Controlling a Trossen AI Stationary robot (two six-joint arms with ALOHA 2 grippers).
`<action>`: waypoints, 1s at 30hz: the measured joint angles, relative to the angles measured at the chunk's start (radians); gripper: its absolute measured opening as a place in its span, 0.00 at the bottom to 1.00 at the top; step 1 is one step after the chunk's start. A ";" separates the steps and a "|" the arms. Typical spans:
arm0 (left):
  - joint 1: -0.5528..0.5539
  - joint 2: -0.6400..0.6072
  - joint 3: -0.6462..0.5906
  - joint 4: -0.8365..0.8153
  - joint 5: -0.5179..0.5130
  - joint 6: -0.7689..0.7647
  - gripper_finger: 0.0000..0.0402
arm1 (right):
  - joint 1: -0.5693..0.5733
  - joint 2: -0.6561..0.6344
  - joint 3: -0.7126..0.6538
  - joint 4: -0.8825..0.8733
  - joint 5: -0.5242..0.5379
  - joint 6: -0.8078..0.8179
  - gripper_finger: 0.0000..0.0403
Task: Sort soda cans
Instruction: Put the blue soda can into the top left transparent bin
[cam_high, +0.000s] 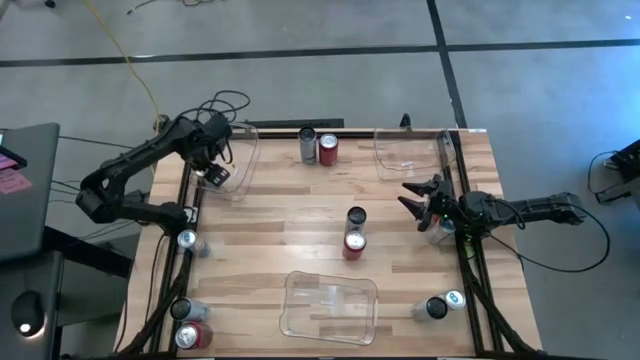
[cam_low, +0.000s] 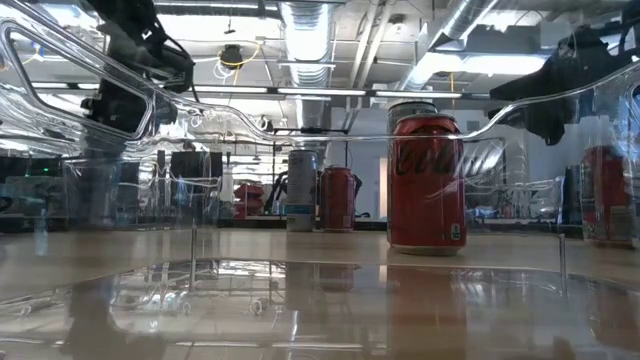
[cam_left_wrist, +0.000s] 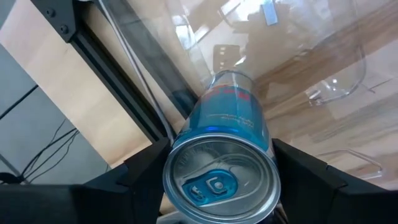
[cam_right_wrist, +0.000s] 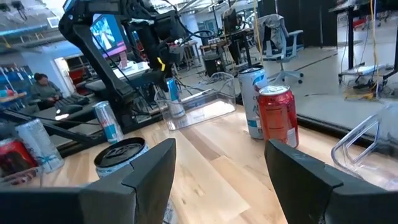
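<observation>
**Left arm was releasing a blue can over the far-left bin**

Your left gripper (cam_high: 212, 172) hung above the clear bin (cam_high: 240, 160) at the table's far-left corner, its fingers opening around a silver-blue can (cam_left_wrist: 224, 162). Your right gripper (cam_high: 418, 200) sat at the right edge with its jaws standing apart and holding nothing. Just beyond its fingers stood a dark can (cam_right_wrist: 121, 155). A red can (cam_high: 354, 243) and a dark one (cam_high: 356, 216) stood together mid-table. Another pair (cam_high: 318, 146) stood at the far edge between the two far bins. More cans (cam_high: 190, 325) sat at the near-left corner, and two (cam_high: 444, 304) near right.
</observation>
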 joint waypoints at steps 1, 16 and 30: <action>0.000 -0.001 -0.003 0.004 0.000 0.000 0.62 | -0.001 0.000 0.000 0.000 0.000 0.010 0.67; 0.000 0.002 0.005 -0.005 -0.001 0.048 0.78 | -0.027 0.000 0.000 0.026 0.000 0.036 0.67; 0.000 -0.047 0.226 -0.113 -0.007 0.038 0.78 | -0.034 0.000 0.000 0.055 0.002 -0.018 0.67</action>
